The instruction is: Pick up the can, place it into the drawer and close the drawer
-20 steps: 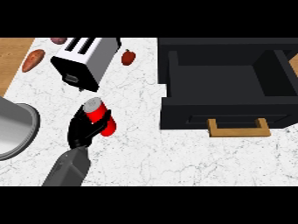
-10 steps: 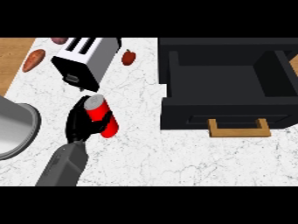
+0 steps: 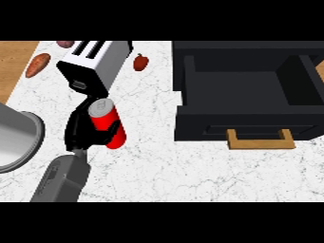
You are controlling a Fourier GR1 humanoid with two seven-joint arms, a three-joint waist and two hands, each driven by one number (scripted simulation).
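Left hand (image 3: 80, 133) curled round the can (image 3: 105, 121) in front of the toaster, mid-pickup; next, lifting across into the open drawer (image 3: 252, 127).

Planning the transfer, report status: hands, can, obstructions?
Left hand shut on red can; right hand not in view. Can left of open drawer, not inside. Toaster close behind can.

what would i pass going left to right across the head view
grey metal pot → red can → small red food item → open black drawer
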